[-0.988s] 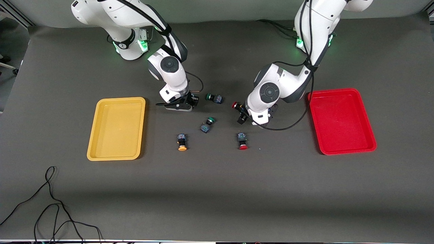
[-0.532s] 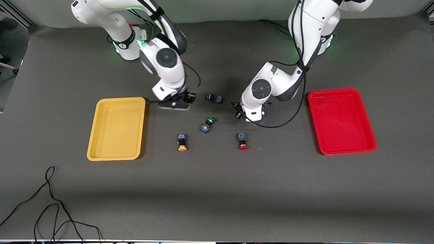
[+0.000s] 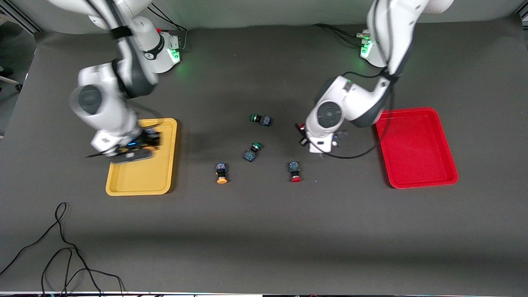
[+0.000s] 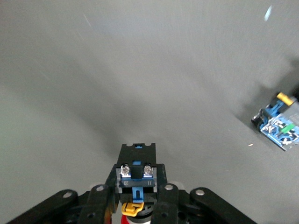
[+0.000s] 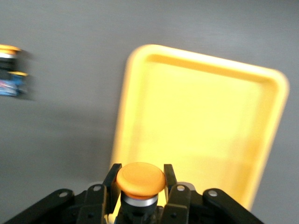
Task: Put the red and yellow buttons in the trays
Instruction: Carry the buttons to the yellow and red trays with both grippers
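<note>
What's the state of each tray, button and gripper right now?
yellow tray: empty.
red tray: empty.
right gripper: over yellow tray, shut on held yellow button.
left gripper: over the table short of the red tray, shut on held red button.
loose yellow button: on table.
loose red button: on table.
two green buttons: on table, untouched.

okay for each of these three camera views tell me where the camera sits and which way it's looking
Front view: high across the table, facing both arms; yellow tray, red tray.
Left wrist view: on the left arm, looking past the left gripper, shut on a red button.
Right wrist view: on the right arm; right gripper holds a yellow button over the yellow tray, shared with front.
</note>
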### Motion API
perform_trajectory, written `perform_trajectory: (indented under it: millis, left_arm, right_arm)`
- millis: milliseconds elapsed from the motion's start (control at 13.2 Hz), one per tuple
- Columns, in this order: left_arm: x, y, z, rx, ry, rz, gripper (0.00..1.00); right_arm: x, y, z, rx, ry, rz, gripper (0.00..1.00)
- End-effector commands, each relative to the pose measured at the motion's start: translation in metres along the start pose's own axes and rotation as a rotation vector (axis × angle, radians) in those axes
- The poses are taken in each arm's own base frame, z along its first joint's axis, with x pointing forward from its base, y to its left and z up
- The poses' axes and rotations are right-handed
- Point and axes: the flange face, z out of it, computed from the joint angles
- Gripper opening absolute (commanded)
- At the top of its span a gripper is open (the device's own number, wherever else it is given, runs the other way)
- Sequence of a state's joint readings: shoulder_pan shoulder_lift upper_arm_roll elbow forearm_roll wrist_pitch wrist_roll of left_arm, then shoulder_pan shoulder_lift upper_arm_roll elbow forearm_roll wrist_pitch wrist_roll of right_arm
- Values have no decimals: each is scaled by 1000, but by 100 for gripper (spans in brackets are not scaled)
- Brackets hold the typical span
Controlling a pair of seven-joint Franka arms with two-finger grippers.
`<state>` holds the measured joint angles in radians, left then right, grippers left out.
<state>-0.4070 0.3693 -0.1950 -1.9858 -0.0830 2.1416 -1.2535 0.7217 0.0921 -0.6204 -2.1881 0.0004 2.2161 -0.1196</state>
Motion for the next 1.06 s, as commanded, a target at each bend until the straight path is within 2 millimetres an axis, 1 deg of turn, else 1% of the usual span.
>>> perform_trajectory:
  millis: [0,76,152,304,380,456,532,608,684,760,836,912,988]
  left_arm:
    - [27,-65,-35,78,69,205,0]
    - [48,-87,-39,104,69,292,0]
    - [63,-108,-39,111,61,367,0]
    - [119,-155,-32,127,32,478,0]
    - [146,-180,-24,115,11,522,0]
    - [160,-203,-16,98,23,558,0]
    - [162,-225,-2,90,52,578,0]
    - [158,-234,13,84,64,585,0]
    - [161,-246,26,76,70,581,0]
    - [169,-259,35,61,78,601,0]
    - [171,-266,44,47,88,619,0]
    - [171,-268,51,35,100,617,7]
    - [171,-269,56,34,95,615,20]
  right_arm:
    - [-13,71,34,-11,0,-95,22]
    - [-17,91,58,-33,5,-92,22]
    - [-20,105,81,-24,2,-96,22]
    - [-20,121,126,19,15,-121,22]
    - [-18,122,143,40,27,-124,22]
    - [-15,122,155,48,27,-122,22]
    - [-12,124,159,42,26,-124,22]
    - [-10,124,159,38,27,-126,22]
    - [-8,124,158,41,29,-124,40]
    - [-3,124,154,41,37,-116,96]
    - [-2,123,152,49,35,-115,100]
    - [-1,122,148,63,37,-111,100]
    - [4,117,135,82,55,-109,100]
